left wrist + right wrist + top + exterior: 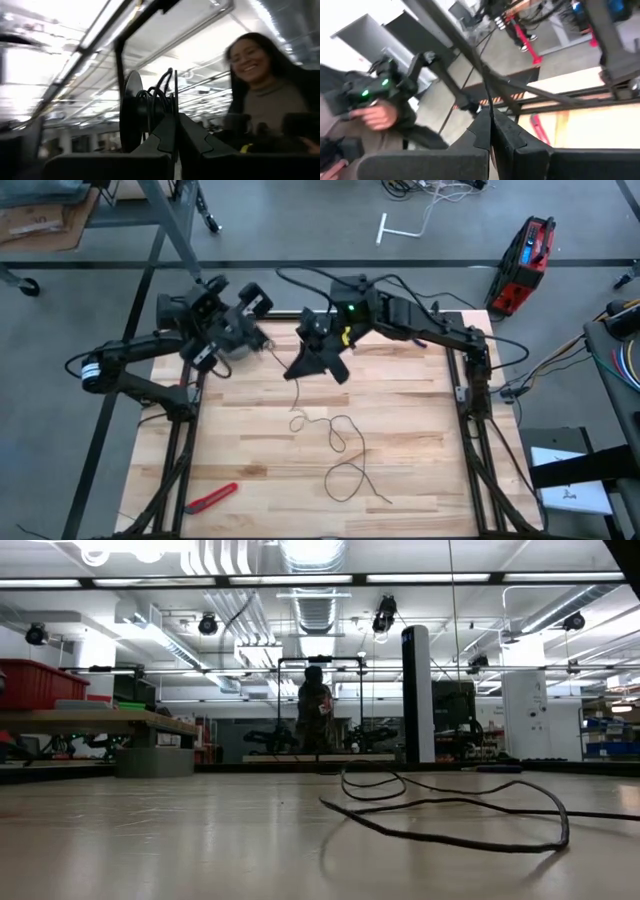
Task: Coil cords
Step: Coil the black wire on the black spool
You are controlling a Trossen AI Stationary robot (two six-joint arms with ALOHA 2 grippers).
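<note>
The cord is thin and black. Part of it is wound on a small black round reel [145, 107], and the rest lies in slack loops on the wooden table [340, 442] [450, 812]. My left gripper [258, 338] [175, 122] is raised over the table's far left and is shut on the reel. My right gripper [295, 372] [491, 116] is just right of it, over the far middle, and is shut on the cord between the reel and the loops. My left gripper pinches one flange of the reel at its rim [175, 102] between its two fingers. The reel stands on edge beyond the fingertips, lifted clear of the table, with the wound cord beside the fingers. My right gripper pinches a single strand of the cord [489, 102] between its two fingertips. The strand runs on past the tips toward the left arm. Below the gripper the cord [294, 395] hangs down slack to the loops on the table.
A red-handled tool [211, 497] lies near the table's front left corner. A person [265, 100] stands at the table's near side, with a hand [375, 114] on a control device. A red case [525, 265] sits on the floor at the far right.
</note>
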